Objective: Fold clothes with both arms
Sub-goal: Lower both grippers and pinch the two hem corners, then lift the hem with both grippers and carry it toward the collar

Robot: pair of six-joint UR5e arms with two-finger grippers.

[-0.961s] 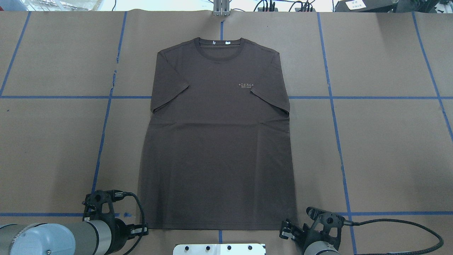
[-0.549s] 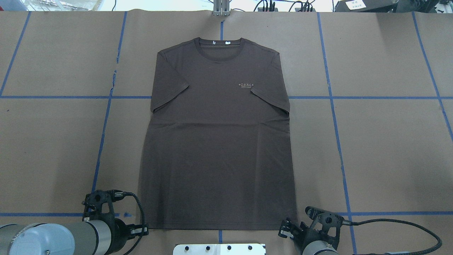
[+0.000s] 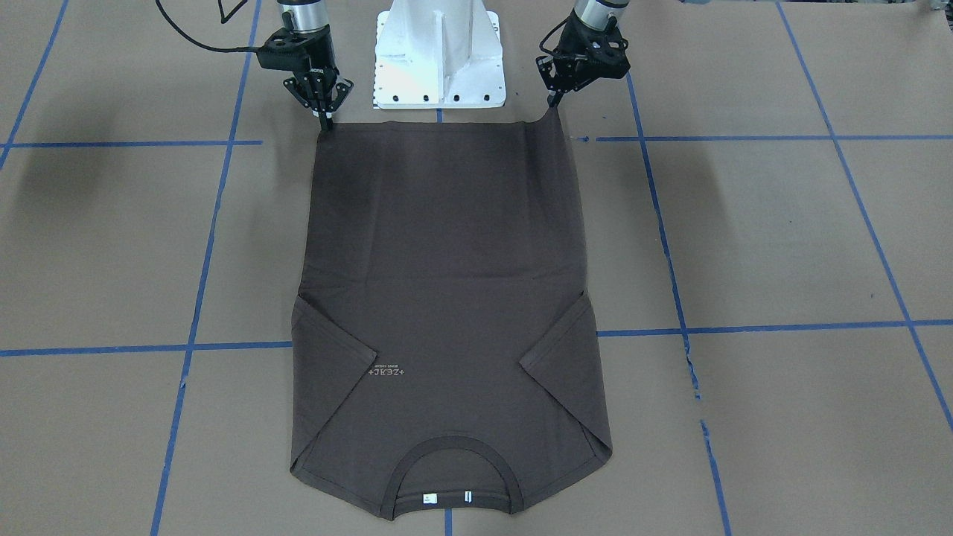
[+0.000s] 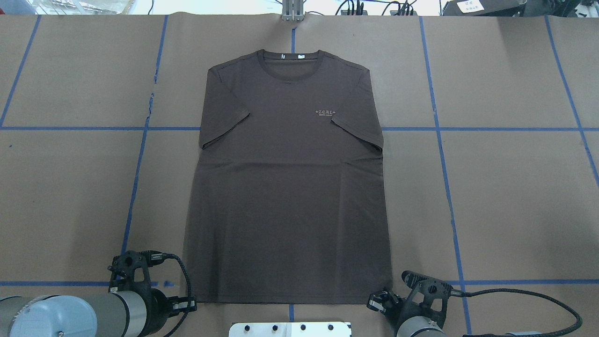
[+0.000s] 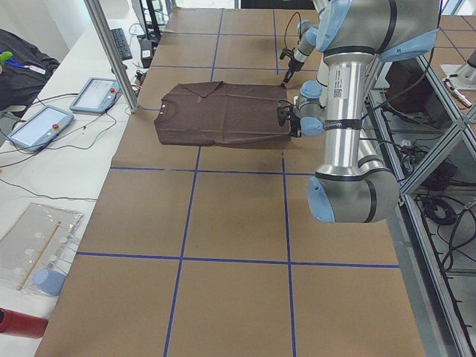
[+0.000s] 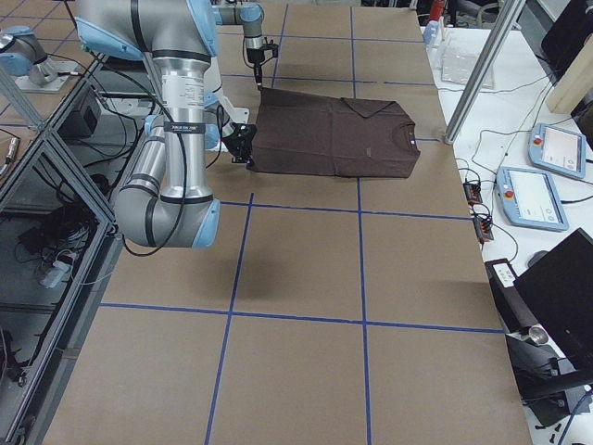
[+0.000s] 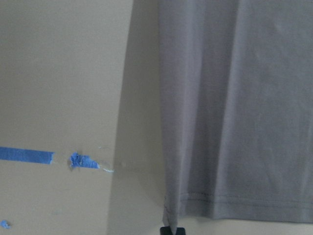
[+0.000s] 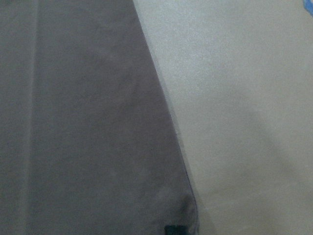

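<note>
The dark brown T-shirt [image 4: 290, 187] lies flat on the brown table, front up, collar at the far end and hem toward me; it also shows in the front view [image 3: 447, 260]. My left gripper [image 4: 193, 304] is at the hem's left corner and looks shut on it; in the front view [image 3: 552, 110] that corner is pulled up to a point. In the left wrist view the fingertips [image 7: 171, 230] pinch the corner. My right gripper [image 4: 373, 302] is at the hem's right corner [image 3: 325, 125], shut on the bunched cloth in the right wrist view [image 8: 176, 229].
The white pedestal base [image 3: 439, 52] stands between the two arms, just behind the hem. Blue tape lines [image 4: 440, 128] cross the table. A black cable [image 4: 538, 299] trails from the right wrist. A metal post [image 4: 292, 11] stands at the far edge.
My right gripper has edged a little inward and away from me onto the hem's corner. The left arm and the shirt have barely moved.
</note>
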